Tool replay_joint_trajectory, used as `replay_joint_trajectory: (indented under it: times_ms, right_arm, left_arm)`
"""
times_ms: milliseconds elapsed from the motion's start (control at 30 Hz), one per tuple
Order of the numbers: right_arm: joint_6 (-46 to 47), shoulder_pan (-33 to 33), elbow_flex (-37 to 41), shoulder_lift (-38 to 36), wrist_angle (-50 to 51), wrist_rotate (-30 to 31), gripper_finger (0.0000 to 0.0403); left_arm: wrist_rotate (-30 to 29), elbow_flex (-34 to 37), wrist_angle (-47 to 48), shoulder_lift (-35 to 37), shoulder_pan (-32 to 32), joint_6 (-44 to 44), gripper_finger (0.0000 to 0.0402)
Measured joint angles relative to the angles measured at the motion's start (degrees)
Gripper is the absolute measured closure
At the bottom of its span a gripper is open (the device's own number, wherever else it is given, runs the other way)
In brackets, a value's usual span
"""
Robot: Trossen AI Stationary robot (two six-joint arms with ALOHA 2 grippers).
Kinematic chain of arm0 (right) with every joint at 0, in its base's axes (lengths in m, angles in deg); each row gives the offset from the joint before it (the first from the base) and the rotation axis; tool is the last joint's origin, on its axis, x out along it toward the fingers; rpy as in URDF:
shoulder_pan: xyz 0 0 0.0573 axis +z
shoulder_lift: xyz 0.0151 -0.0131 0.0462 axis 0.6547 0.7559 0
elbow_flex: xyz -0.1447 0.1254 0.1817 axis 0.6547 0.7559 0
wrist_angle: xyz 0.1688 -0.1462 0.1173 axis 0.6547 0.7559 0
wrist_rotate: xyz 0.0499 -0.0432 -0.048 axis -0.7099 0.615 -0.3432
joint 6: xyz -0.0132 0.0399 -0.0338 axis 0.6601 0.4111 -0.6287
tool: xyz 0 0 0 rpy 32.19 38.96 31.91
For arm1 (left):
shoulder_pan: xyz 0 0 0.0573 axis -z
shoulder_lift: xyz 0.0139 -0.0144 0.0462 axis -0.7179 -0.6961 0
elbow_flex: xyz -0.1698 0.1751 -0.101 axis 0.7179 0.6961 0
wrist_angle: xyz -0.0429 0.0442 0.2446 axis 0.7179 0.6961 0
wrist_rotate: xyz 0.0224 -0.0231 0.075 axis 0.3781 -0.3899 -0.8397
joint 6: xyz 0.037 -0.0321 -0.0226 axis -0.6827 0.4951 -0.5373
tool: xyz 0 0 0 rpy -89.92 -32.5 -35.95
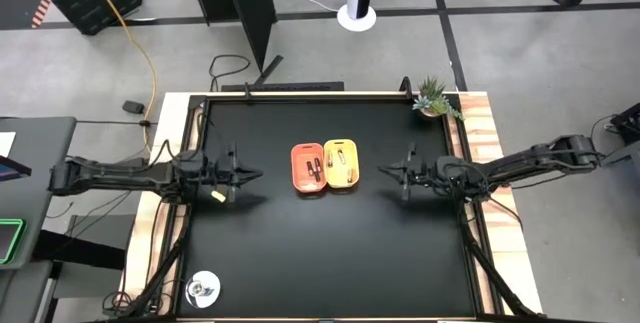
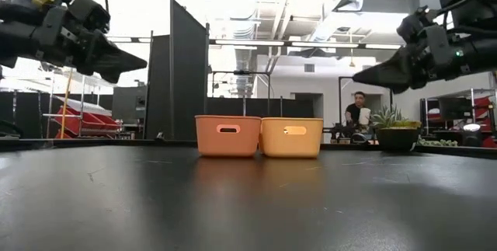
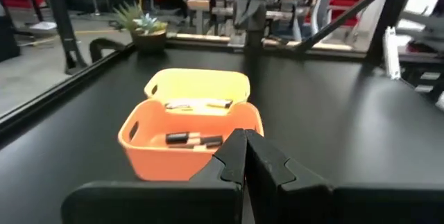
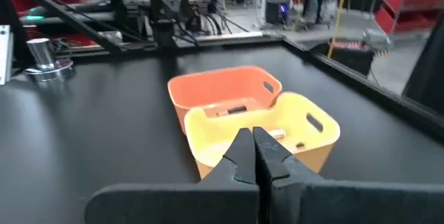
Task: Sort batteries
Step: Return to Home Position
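black and matte, the counter (image 1: 330, 253) fills the middle of the high view. at its middle the orange tray (image 1: 297, 185) and the yellow tray (image 1: 352, 178) sit side by side, touching. dark batteries (image 1: 312, 170) lie in the orange tray and pale batteries (image 1: 341, 161) in the yellow one, all tiny slim cylinders. the left hand (image 1: 255, 174) hangs off the orange side and the right hand (image 1: 385, 172) off the yellow side, each well apart from the trays and pointing toward them. a potted plant (image 1: 434, 97) stands at the far right corner, and a round silvery object (image 1: 204, 288) sits near the front left edge.

at counter height, both hands float high above the surface. the tray walls hide the batteries. a person (image 2: 357, 111) shows in the room behind.

from the left wrist, that hand's fingers (image 3: 232, 158) are pressed together, holding nothing. beyond them the dark batteries show as short sticks on the orange tray's floor, with the pale ones silvery-white in the yellow tray behind.

from the right wrist, the fingers (image 4: 267, 156) are likewise together and empty. the yellow tray is nearer, with pale batteries lying on its floor.
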Motion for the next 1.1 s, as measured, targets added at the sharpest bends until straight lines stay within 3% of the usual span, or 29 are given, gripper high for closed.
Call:
replay_joint_trajectory:
  times_ms: [367, 733, 1100]
  right_arm:
    - [-5.11, -3.05, 0.09, -5.64, 7.21, -2.58, 0.0403]
    - [-5.79, -3.09, 0.11, -26.09, 27.49, -2.61, 0.0403]
    - [-7.66, -3.24, 0.17, -43.84, 43.11, -2.82, 0.0403]
  left_arm:
    - [-6.65, 1.6, 8.47, 12.96, 4.72, -1.72, 0.0401]
    - [-8.21, 1.77, 19.25, 24.91, 5.29, -2.59, 0.0401]
    - [-7.88, 1.81, 19.3, 26.76, 5.27, -3.0, 0.0401]
